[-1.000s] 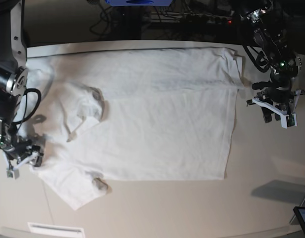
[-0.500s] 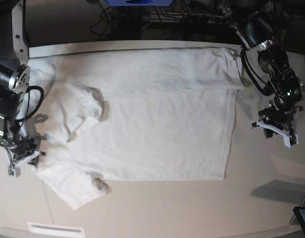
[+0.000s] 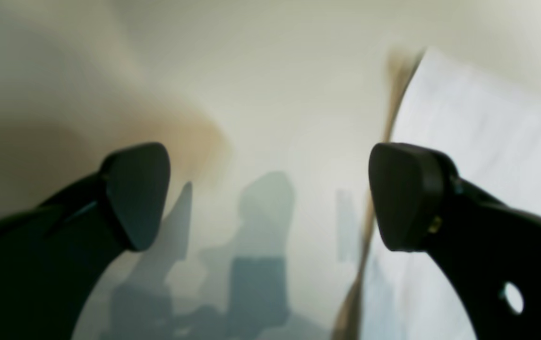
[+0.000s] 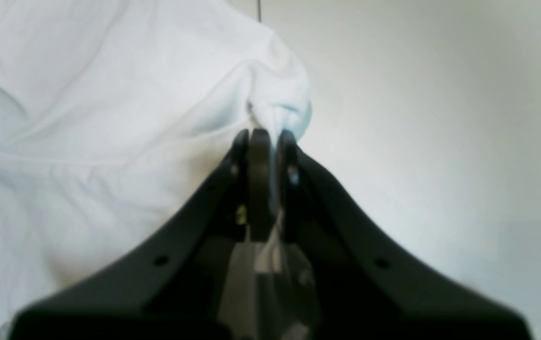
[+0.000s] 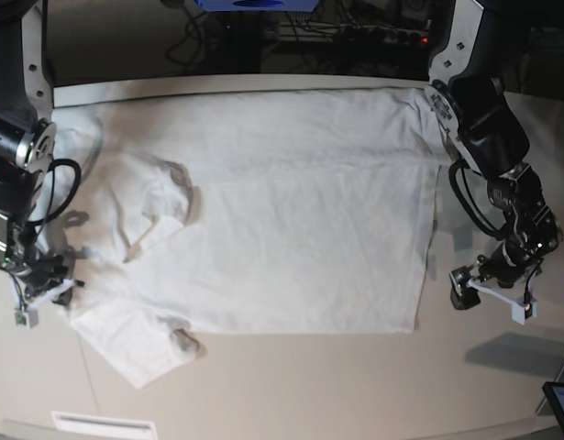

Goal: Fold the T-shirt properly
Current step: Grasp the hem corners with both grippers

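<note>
T-shirt (image 5: 282, 211) flat on bench (image 5: 309, 385), no legible writing.
Right end effector (image 4: 264, 137) clamped on shirt edge; left end effector (image 3: 270, 198) apart nr hem corner.

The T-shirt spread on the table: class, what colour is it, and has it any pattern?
Plain white T-shirt, no pattern; clearest in the base view.

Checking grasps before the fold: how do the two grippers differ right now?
The right gripper is shut, pinching a bunched edge of the T-shirt; the left gripper is open and holds nothing. The right one sits at the sleeve end of the shirt; the left hovers over bare table beside the hem corner. Only the right one is low; both are near the shirt's front edge.
</note>
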`<state>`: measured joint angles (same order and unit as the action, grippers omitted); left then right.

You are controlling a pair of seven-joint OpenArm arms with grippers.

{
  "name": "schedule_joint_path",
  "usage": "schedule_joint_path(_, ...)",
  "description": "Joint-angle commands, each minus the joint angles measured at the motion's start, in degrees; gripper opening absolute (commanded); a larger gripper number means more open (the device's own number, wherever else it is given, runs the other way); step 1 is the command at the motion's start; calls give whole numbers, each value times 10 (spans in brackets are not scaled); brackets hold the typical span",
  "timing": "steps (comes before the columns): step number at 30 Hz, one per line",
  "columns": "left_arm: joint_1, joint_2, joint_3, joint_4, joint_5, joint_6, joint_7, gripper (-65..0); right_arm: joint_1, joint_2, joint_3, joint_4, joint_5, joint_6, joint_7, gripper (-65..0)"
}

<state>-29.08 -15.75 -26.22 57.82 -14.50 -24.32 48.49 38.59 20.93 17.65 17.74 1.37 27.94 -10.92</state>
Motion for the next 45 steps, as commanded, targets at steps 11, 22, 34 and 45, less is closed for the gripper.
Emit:
schedule_joint_path(11,-130,-17,116,-216,-8,-4,-123,0,11,10,0,6,-6,1,-13,-649)
schedule_joint_path(22,-189,-15,119,-357,-7,-4,-196,0,11,10,0,7,-6,3,-13,-650)
schedule_joint_path(34,-189,7,198,-364,-12,-4,-194,0,11,11,0,8,-6,3,-13,-650)
schedule_joint_path(45,-185,29,209,-364,-13,-4,-194,0,11,11,0,8,-6,3,-13,-650)
